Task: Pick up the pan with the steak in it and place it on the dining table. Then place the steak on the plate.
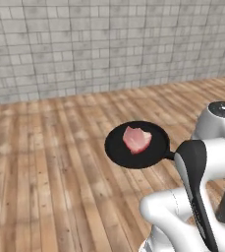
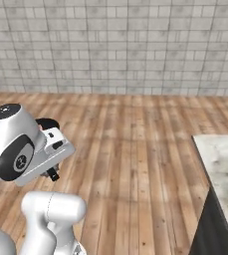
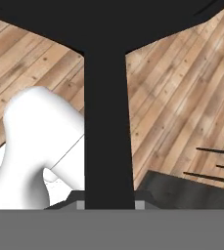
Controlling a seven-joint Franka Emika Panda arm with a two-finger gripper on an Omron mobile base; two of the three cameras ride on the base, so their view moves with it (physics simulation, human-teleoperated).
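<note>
Pan (image 1: 136, 146) aloft over wood floor, steak (image 1: 136, 139) inside; end effector (image 3: 108, 202) clamped on pan handle.

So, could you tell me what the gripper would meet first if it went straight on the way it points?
The pan: its handle already runs forward from between the shut gripper's fingertips to the pan body.

Pan (image 1: 118, 147): matte black finish, smooth, including its straight handle (image 3: 108, 127). Steak (image 1: 136, 139): raw pink-red meat with paler patches. Floor (image 1: 45, 167): wood planks, visible grain. Wall (image 1: 84, 44): grey brick, rough. Dining table (image 2: 224, 167): white marble top, grey-veined, smooth.
</note>
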